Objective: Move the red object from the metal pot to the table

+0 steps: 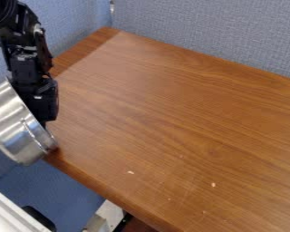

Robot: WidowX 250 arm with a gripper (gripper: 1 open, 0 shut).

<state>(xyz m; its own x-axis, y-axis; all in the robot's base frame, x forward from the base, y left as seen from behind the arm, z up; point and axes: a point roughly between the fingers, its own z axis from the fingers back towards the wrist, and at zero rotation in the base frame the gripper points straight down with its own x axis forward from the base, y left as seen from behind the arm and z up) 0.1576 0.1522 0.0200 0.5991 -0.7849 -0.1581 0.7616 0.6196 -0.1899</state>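
The metal pot [17, 127] gleamed silver at nine o'clock, tilted and overhanging the left edge of the table [184, 127]; the red object could not be seen. Bare wood spread wide toward three o'clock. The black gripper [46, 112] pointed steeply down at the pot's rim; its finger spread was unclear.

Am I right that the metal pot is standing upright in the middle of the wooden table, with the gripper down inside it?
Not quite: the metal pot is not in the middle of the table. The camera view shows it at the table's left edge, near the corner and partly cut off by the frame. The gripper does reach down into it. The red object cannot be seen.
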